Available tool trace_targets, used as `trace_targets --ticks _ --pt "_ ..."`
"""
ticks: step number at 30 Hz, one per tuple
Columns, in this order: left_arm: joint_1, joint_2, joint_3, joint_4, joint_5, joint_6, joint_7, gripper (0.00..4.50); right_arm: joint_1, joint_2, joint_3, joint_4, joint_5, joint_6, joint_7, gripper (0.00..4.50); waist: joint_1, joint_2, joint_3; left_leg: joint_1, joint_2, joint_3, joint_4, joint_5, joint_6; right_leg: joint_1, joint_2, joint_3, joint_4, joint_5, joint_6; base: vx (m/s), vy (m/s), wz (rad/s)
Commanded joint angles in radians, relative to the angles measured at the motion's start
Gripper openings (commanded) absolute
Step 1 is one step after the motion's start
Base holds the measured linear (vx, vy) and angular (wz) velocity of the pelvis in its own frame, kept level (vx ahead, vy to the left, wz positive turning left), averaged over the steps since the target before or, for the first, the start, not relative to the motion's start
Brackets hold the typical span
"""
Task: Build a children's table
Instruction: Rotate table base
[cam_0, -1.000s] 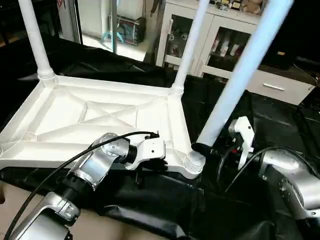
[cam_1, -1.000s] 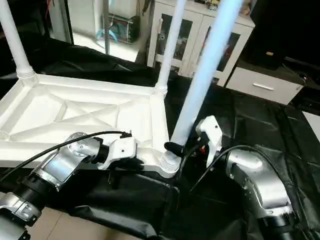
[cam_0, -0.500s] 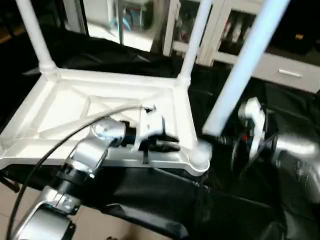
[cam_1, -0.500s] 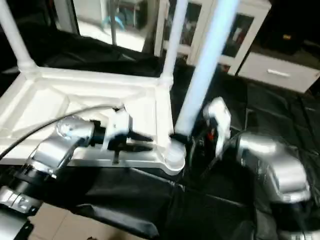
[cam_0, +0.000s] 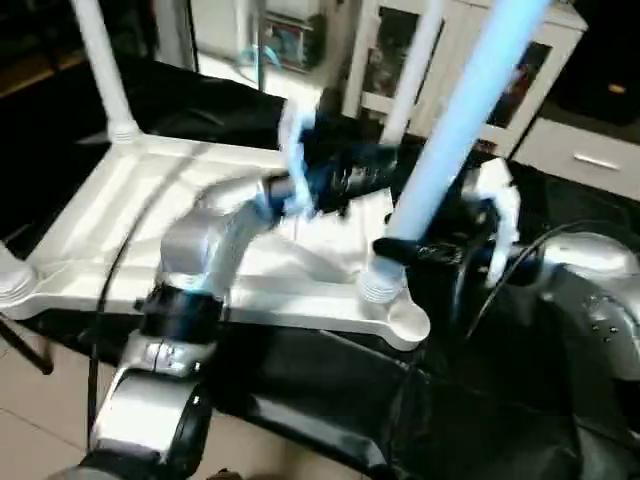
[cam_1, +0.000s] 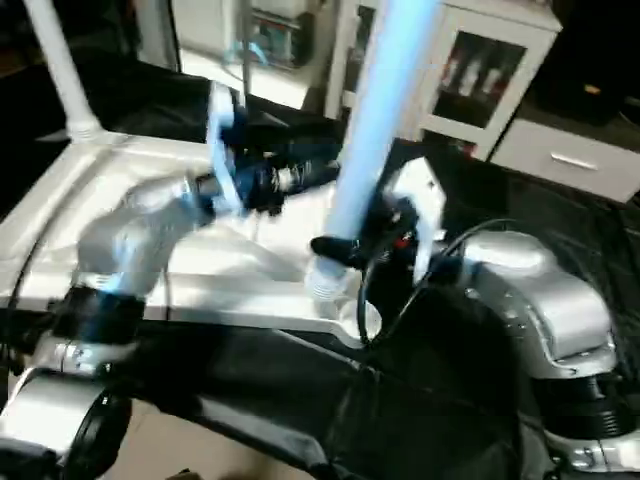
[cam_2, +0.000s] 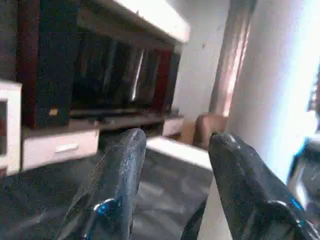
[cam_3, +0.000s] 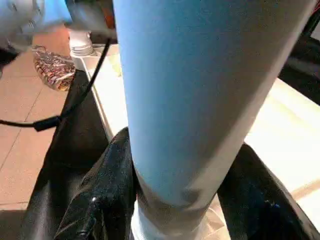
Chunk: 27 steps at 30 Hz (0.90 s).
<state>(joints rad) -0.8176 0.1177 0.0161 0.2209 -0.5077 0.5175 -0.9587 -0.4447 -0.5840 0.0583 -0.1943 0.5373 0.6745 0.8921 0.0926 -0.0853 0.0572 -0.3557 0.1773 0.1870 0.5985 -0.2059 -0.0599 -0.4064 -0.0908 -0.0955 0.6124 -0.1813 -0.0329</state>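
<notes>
Black cloth (cam_0: 330, 395), one tabletop (cam_0: 150, 225), four legs (cam_0: 455, 120)

Black sheeting (cam_0: 330, 390) covers the desk across the lower frame. Upper right, a white glass-door cabinet (cam_0: 535, 70) with a drawer unit (cam_0: 590, 160) beside it (contents blurred). Tiled floor (cam_0: 40, 430) lower left; a patterned wrapper (cam_3: 54, 69) lies there.

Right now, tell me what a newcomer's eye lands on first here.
The upside-down white tabletop on the black-covered surface, its ribbed underside facing up. At its near right corner a pale leg is held just off the socket, with the right pincer closed around its base. The left pincer hangs open in the air above the tabletop, holding nothing.
</notes>
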Motion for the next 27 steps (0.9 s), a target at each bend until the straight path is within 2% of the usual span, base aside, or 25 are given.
trace_targets --ticks 1,3,6,8,10,11,13,15,16,17,18,19,22,27 --pt "-0.016 -0.017 0.014 -0.03 -0.09 0.082 -0.018 2.77 -0.028 -0.007 0.005 -0.009 -0.016 0.021 -0.013 1.81 0.005 0.006 -0.062 0.007 0.06 -0.022 -0.069 -0.107 0.017 0.059 -0.075 0.063 -0.069 -0.184 -0.178 0.0 0.0 0.0" --pt "-0.014 -0.01 0.024 -0.05 -0.125 0.126 -0.034 2.97 -0.038 -0.008 0.003 -0.008 -0.018 0.033 -0.027 1.81 0.003 0.004 -0.064 0.007 0.059 -0.022 -0.067 -0.086 0.02 0.06 -0.071 0.062 -0.064 -0.144 -0.185 0.0 0.0 0.0" --pt "-0.004 0.008 0.024 -0.055 -0.116 0.141 -0.038 3.19 -0.05 -0.011 -0.007 -0.004 -0.019 0.04 -0.041 1.81 0.002 0.004 -0.065 0.006 0.059 -0.021 -0.066 -0.062 0.031 0.062 -0.072 0.063 -0.061 -0.103 -0.196 0.0 0.0 0.0" --pt "0.003 0.022 0.02 -0.058 -0.115 0.143 -0.04 3.23 -0.056 -0.016 -0.015 -0.002 -0.018 0.044 -0.045 1.81 0.003 0.005 -0.065 0.006 0.058 -0.021 -0.066 -0.056 0.033 0.063 -0.071 0.063 -0.06 -0.1 -0.195 0.0 0.0 0.0" --pt "0.006 0.029 0.019 -0.061 -0.12 0.148 -0.041 3.48 -0.058 -0.018 -0.018 -0.001 -0.017 0.046 -0.047 1.81 0.002 0.004 -0.065 0.006 0.058 -0.021 -0.066 -0.061 0.034 0.064 -0.07 0.063 -0.061 -0.106 -0.192 0.0 0.0 0.0" --pt "0.011 0.036 0.02 -0.076 -0.136 0.163 -0.045 3.56 -0.06 -0.026 -0.019 -0.001 -0.017 0.053 -0.042 1.81 0.004 0.007 -0.066 0.007 0.059 -0.021 -0.066 -0.065 0.028 0.064 -0.072 0.063 -0.059 -0.108 -0.193 0.0 0.0 0.0" --pt "0.01 0.036 0.021 -0.087 -0.146 0.172 -0.045 3.65 -0.059 -0.032 -0.011 -0.002 -0.017 0.063 -0.038 1.81 0.004 0.005 -0.065 0.008 0.06 -0.021 -0.066 -0.068 0.023 0.064 -0.071 0.062 -0.059 -0.108 -0.195 0.0 0.0 0.0" --pt "0.003 0.029 0.014 -0.105 -0.148 0.173 -0.039 3.89 -0.052 -0.052 0.028 -0.011 -0.033 0.084 -0.025 1.81 0.006 0.003 -0.066 0.006 0.059 -0.021 -0.065 -0.062 0.025 0.066 -0.072 0.063 -0.059 -0.105 -0.195 0.0 0.0 0.0" --pt "0.003 0.029 0.014 -0.105 -0.148 0.173 -0.039 3.99 -0.052 -0.052 0.028 -0.011 -0.033 0.084 -0.025 1.81 0.006 0.003 -0.066 0.006 0.059 -0.021 -0.065 -0.061 0.025 0.066 -0.072 0.063 -0.059 -0.105 -0.193 0.0 0.0 0.0" --pt "-0.004 0.017 0.002 -0.109 -0.132 0.159 -0.027 4.04 -0.048 -0.06 0.061 -0.019 -0.051 0.094 -0.024 1.81 0.005 0.001 -0.066 0.005 0.059 -0.021 -0.065 -0.058 0.026 0.066 -0.071 0.063 -0.06 -0.105 -0.192 0.0 0.0 0.0" --pt "-0.004 0.016 0.001 -0.109 -0.131 0.159 -0.025 4.1 -0.048 -0.06 0.063 -0.019 -0.052 0.095 -0.024 1.81 0.007 0.002 -0.066 0.006 0.059 -0.021 -0.064 -0.056 0.025 0.067 -0.072 0.063 -0.059 -0.107 -0.19 0.0 0.0 0.0" --pt "-0.015 0.0 -0.022 -0.094 -0.088 0.127 0.012 4.21 -0.048 -0.063 0.092 -0.026 -0.067 0.11 -0.027 1.81 0.006 0.001 -0.066 0.005 0.059 -0.021 -0.063 -0.054 0.028 0.067 -0.071 0.064 -0.06 -0.105 -0.19 0.0 0.0 0.0" --pt "-0.021 -0.016 -0.032 -0.08 -0.071 0.108 0.036 4.48 -0.05 -0.061 0.105 -0.027 -0.071 0.119 -0.03 1.81 0.007 0.001 -0.068 0.005 0.06 -0.022 -0.062 -0.051 0.031 0.067 -0.073 0.064 -0.06 -0.104 -0.184 0.0 0.0 0.0" --pt "-0.028 -0.048 -0.031 -0.072 -0.061 0.093 0.078 4.49 -0.063 -0.057 0.113 -0.018 -0.08 0.124 -0.036 1.81 0.008 -0.001 -0.067 0.003 0.059 -0.022 -0.061 -0.053 0.032 0.068 -0.072 0.063 -0.059 -0.106 -0.183 0.0 0.0 0.0"
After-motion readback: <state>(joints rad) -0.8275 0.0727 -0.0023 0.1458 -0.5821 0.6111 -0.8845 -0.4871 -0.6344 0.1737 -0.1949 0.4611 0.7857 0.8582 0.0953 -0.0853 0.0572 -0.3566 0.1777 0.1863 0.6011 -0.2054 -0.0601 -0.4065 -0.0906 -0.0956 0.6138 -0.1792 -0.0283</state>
